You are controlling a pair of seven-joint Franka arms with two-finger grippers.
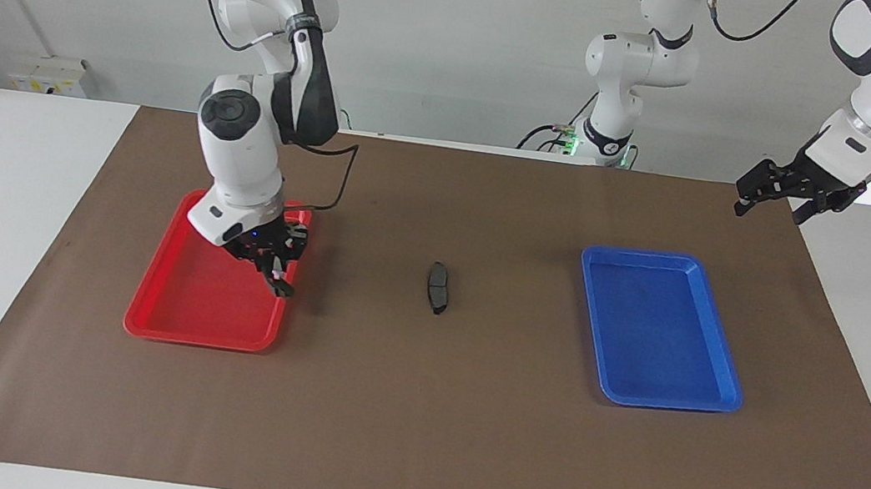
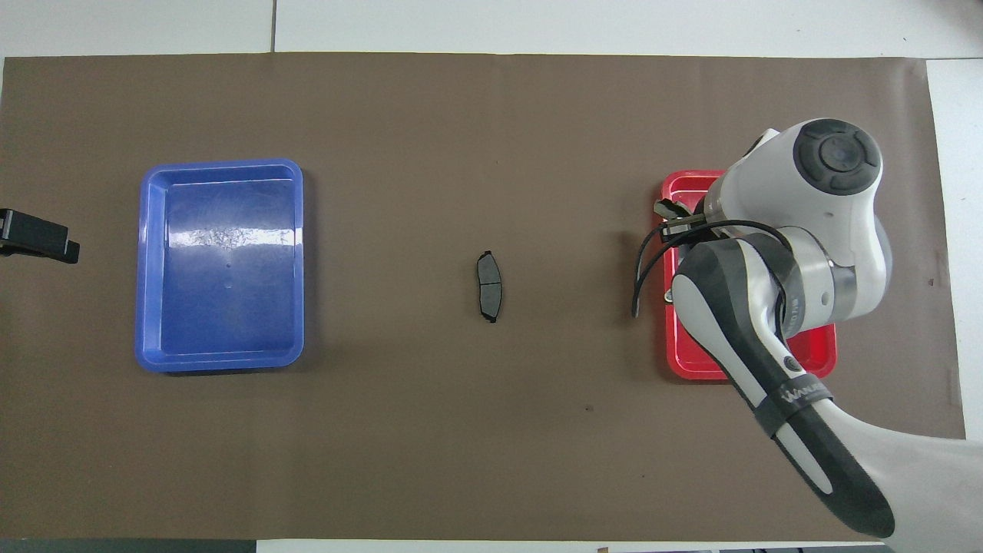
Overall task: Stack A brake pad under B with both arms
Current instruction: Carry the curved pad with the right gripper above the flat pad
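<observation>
Blue tray bare; right pincer above red tray.

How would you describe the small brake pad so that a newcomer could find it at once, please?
On the brown mat, look midway between the red tray and the blue tray. The brake pad lies there alone: a short, dark-grey, slightly arched oval with a thin groove across its middle.

brake pad unobstructed, trays well apart
</observation>
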